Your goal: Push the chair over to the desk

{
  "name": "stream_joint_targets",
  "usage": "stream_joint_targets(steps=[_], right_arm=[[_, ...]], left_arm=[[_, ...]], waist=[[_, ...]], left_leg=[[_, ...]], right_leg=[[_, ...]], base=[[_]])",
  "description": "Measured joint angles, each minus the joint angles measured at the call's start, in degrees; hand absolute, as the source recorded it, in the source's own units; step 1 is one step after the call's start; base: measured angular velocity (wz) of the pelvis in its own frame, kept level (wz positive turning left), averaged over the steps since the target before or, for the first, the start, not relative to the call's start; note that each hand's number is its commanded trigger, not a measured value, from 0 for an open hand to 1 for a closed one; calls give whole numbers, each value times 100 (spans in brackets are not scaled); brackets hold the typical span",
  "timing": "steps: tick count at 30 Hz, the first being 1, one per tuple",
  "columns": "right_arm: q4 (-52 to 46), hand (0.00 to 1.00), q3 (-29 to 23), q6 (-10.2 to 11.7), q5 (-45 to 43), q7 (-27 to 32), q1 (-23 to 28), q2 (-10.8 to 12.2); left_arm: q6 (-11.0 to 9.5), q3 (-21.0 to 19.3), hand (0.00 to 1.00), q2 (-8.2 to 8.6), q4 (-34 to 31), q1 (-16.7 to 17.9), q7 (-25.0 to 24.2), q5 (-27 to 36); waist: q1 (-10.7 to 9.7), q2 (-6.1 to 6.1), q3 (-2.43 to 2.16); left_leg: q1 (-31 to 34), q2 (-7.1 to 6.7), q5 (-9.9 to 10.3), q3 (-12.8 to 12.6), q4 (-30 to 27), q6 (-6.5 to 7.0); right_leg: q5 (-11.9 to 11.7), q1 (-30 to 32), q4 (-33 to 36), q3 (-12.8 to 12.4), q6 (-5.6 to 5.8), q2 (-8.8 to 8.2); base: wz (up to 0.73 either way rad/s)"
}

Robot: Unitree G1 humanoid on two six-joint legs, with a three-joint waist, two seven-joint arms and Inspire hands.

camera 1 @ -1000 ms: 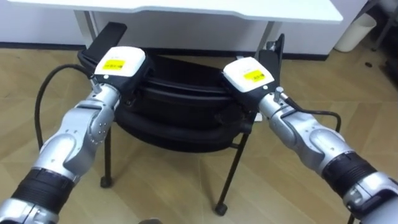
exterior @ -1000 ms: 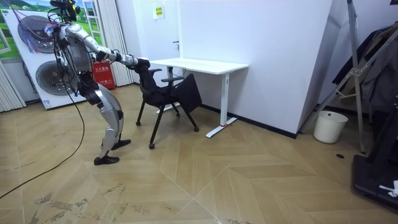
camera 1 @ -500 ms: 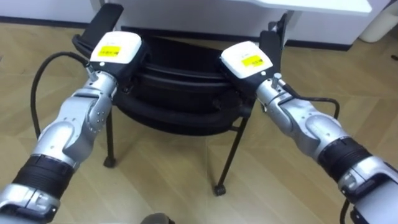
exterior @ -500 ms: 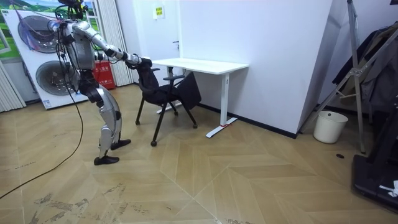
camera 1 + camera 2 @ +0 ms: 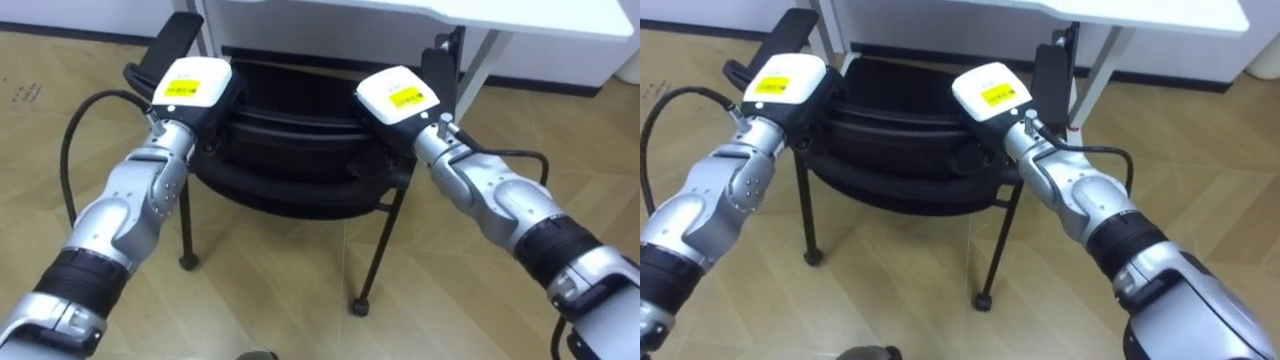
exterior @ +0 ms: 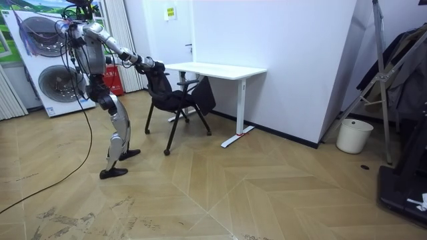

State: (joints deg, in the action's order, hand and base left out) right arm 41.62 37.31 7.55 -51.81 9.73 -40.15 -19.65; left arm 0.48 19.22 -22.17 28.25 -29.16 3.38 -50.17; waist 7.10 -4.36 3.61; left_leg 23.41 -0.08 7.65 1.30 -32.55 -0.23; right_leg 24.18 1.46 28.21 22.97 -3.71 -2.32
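Robot stands, arms out to the chair (image 6: 167, 97) — at the desk (image 6: 220, 69).

place: home-like room | washing machine (image 6: 57, 85) | white desk (image 6: 215, 69) | parquet floor (image 6: 267, 193)

On my feed the room has a pale wood floor (image 6: 253, 200) laid in herringbone and plain white walls (image 6: 300, 60), evenly lit. A white desk (image 6: 217, 69) stands against the far wall, with a small yellow sign (image 6: 171, 12) on the wall above its left end. At the room view's left edge I see a washer (image 6: 52, 83), something red (image 6: 112, 81) that I can't make out, and pale blinds (image 6: 127, 33). Toward the right, a white bin (image 6: 351, 135) sits at the wall's foot. Beside it, a metal stand (image 6: 379, 73) has dark clothes (image 6: 408, 73) behind it. A dark mat (image 6: 400, 190) lies in the lower right corner.
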Motion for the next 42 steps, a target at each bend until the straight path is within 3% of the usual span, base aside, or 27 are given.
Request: stream_joint_targets(steps=[1, 4, 5, 6, 9, 12, 13, 14, 15, 16, 17, 18, 22, 23, 25, 26, 27, 31, 32, 33, 37, 42], right_arm=[[15, 100, -6, 1, -14, -3, 2, -1], [46, 100, -8, 17, -99, -37, 37, -20], [46, 100, -8, 40, -137, -94, 112, -18], [45, 100, -10, 53, -154, -155, 230, 1], [-43, 100, -39, 79, -155, -274, 437, 8], [-127, 100, -39, 9, -218, -283, 457, 24], [-185, 100, -31, 14, -218, -283, 462, -19], [-290, 100, -31, 36, -217, -290, 506, -92], [-453, 100, -37, 39, -201, -300, 572, -198], [-501, 100, -37, 39, -185, -300, 588, -231], [-559, 100, -36, 33, -174, -296, 610, -266], [-573, 100, -38, -11, -182, -278, 617, -247], [-611, 100, -43, -42, -199, -225, 663, -259], [-642, 0, -43, -65, -194, -222, 670, -270], [-646, 0, -42, -73, -194, -220, 670, -272], [-649, 0, -43, -79, -195, -195, 679, -272], [-699, 0, -49, -121, -189, -175, 696, -271], [-733, 0, -293, -275, 45, -379, 722, -178], [-732, 0, -470, -368, 244, -472, 765, -80], [-732, 0, -587, -440, 402, -526, 802, -9], [-732, 0, -791, -621, 769, -627, 836, 18], [-733, 0, -954, -635, 1122, -679, 876, 17]], left_arm=[[13, -4, 100, 40, 55, -1, 31, -1], [47, 21, 100, 197, 254, 13, 109, 3], [68, 48, 100, 261, 287, 85, 107, 8], [78, 106, 100, 265, 269, 212, 107, 36], [91, 193, 100, 261, 254, 369, 109, 124], [104, 193, 100, 261, 253, 395, 132, 128], [114, 161, 100, 245, 228, 407, 142, 133], [98, 149, 100, 264, 208, 429, 153, 169], [78, 148, 100, 276, 147, 451, 171, 183], [85, 149, 100, 276, 109, 467, 174, 192], [86, 158, 100, 264, 60, 491, 178, 224], [90, 174, 100, 245, 25, 490, 181, 223], [117, 187, 100, 229, -19, 492, 183, 221], [124, 193, 100, 223, -43, 494, 187, 215], [153, 223, 100, 213, -58, 494, 209, 212], [172, 227, 94, 213, -79, 502, 216, 202], [218, 218, 100, 205, -163, 533, 213, 167], [289, 112, 100, 262, -292, 620, 218, 8], [330, 103, 85, 309, -309, 620, 218, -27], [370, 95, 0, 356, -328, 620, 219, -84], [437, 99, 0, 471, -401, 655, 210, -180], [403, 78, 0, 656, -597, 660, 74, -166]], waist=[[-21, 10, -3], [-70, 70, -7], [-115, 101, -4], [-93, 128, -3], [-86, 219, -54], [-49, 221, -53], [0, 242, -39], [-38, 247, -52], [-40, 241, -62], [-38, 251, -69], [15, 295, -91], [48, 246, -83], [65, 239, -95], [56, 239, -95], [59, 230, -101], [31, 214, -113], [2, 189, -136], [-44, 162, -164], [-56, 163, -165], [-55, 162, -167], [-45, 158, -212], [-45, 154, -255]], left_leg=[[13, -51, -55, 73, 5, -90], [155, -70, -300, 62, -248, -487], [335, 6, -308, 26, -981, -469], [433, 154, -308, -89, -1808, -312], [489, 306, -376, -123, -2288, -194], [481, 334, -420, -182, -2232, -123], [522, 297, -314, -284, -2162, -57], [475, 140, -229, -304, -1672, 49], [339, -11, -257, -366, -890, 32], [260, -78, -317, -386, -506, -13], [96, -84, -432, -430, 14, 158], [15, -95, -455, -474, 94, 268], [-22, -163, -453, -448, 158, 304], [-31, -183, -467, -442, 213, 328], [-72, -212, -532, -455, 356, 365], [-91, -252, -588, -447, 461, 385], [-88, -274, -633, -453, 538, 397], [-51, -264, -644, -467, 541, 413], [-40, -255, -649, -471, 542, 420], [-34, -245, -656, -488, 551, 432], [-2, -234, -684, -535, 591, 473], [-15, -254, -786, -601, 764, 542]], right_leg=[[42, -5, -66, -171, -77, 39], [123, -36, -19, -37, -141, -116], [202, -150, 77, 67, -177, -141], [333, -322, 206, 61, -194, -114], [481, -585, 276, 59, -197, 41], [462, -547, 297, -33, -237, 56], [441, -516, 391, -199, -274, 71], [440, -476, 427, -368, -276, 88], [441, -393, 479, -595, -273, 91], [442, -374, 479, -649, -273, 93], [452, -345, 470, -725, -254, 115], [459, -325, 398, -767, -226, 92], [405, -346, 235, -860, -128, 64], [392, -337, 202, -859, -103, 48], [355, -338, 119, -874, -63, 27], [333, -330, 76, -873, -35, 8], [308, -291, 64, -874, -27, -13], [274, -243, 46, -885, -8, -15], [262, -226, 46, -887, -3, -15], [252, -207, 49, -901, 7, -15], [217, -133, 56, -946, 46, -20], [163, -44, 55, -1040, 110, -48]], base=[[13], [13], [15], [14], [10], [-6], [16], [21], [18], [-24], [-36], [-34], [-12], [0], [0], [4], [0], [-1], [-7], [-8], [-7], [-4]])
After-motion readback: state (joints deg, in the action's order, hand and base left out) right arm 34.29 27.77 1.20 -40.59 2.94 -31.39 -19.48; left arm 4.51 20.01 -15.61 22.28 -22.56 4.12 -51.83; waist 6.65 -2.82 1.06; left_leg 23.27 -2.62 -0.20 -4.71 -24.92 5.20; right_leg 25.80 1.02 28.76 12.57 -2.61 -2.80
